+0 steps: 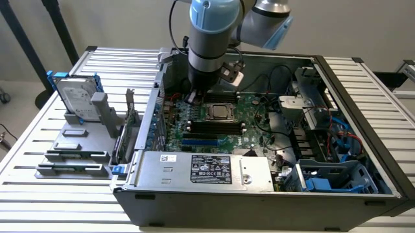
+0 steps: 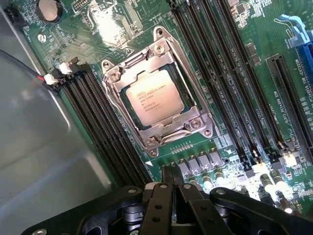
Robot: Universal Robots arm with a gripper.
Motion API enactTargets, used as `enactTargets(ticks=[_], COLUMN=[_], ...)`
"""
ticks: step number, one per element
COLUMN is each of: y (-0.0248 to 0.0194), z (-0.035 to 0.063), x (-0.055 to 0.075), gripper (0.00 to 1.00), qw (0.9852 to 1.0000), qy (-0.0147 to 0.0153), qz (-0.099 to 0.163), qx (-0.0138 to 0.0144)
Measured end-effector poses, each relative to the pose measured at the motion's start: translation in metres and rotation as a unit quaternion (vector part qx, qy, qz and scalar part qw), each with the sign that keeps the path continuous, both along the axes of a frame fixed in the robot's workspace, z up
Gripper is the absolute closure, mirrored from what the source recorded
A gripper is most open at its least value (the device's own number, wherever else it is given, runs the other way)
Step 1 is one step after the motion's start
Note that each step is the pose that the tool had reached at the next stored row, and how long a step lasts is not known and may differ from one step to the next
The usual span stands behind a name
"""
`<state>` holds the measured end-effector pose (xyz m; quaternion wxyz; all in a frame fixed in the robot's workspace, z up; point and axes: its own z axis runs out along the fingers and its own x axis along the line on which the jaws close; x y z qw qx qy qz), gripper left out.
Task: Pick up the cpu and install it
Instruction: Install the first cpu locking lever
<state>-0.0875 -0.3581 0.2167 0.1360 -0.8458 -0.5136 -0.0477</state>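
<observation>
Black gripper (image 2: 171,183) fingers, pressed together and empty, hovered just beside the socket (image 2: 157,90) mid-motherboard (image 2: 234,73); the cpu (image 2: 152,97) sat seated inside (installation apparently done), leaving only withdrawal.

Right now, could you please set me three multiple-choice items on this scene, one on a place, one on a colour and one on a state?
1. Where does the cpu lie?
A. in the motherboard socket
B. on the grey rack outside the case
C. between the gripper's fingers

2. What colour is the frame around the hard drive?
A. red
B. blue
C. yellow

3. How does the gripper stand?
A. wide open
B. shut on the cpu
C. shut, holding nothing

Answers:
1 A, the chip sits inside the metal socket frame on the green board.
2 B, blue edges show around the silver drive standing on the rack.
3 C, the fingers meet with nothing between them.
</observation>
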Motion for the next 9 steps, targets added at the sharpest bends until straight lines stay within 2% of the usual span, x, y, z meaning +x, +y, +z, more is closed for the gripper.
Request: enactTargets(ticks=[5, 9], y=[0.0, 0.0], z=[0.0014, 0.0021], x=[0.0, 0.0], gripper=[0.89, 0.89], qw=[0.9997, 0.999], qy=[-0.0065, -0.0136], qz=[0.023, 0.042], qx=[-0.0052, -0.0077])
